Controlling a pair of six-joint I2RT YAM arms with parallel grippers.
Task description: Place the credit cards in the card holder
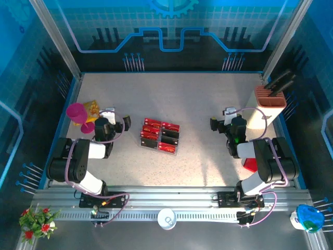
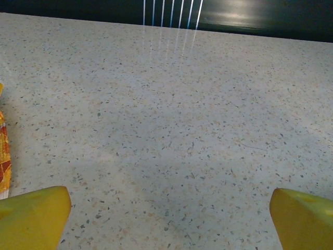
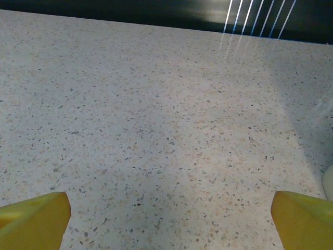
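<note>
Several red and black credit cards [image 1: 160, 135] lie in a clear compartmented tray [image 1: 175, 152] at the table's middle. A small red corner of another object [image 1: 250, 165] peeks out beside my right arm, near the front right; the arm hides most of it. My left gripper [image 1: 116, 119] hangs left of the tray, open and holding nothing. Its yellow fingertips [image 2: 36, 216] stand far apart over bare table. My right gripper [image 1: 222, 117] is to the right of the tray, also open, its fingertips [image 3: 304, 219] wide over bare speckled table.
A pink cup [image 1: 78, 113] and an orange snack packet [image 1: 92, 107] sit left of my left gripper; the packet's edge [image 2: 4, 156] shows in the left wrist view. A beige slotted block [image 1: 269, 104] holding dark tools stands at the back right. Blue walls surround the table.
</note>
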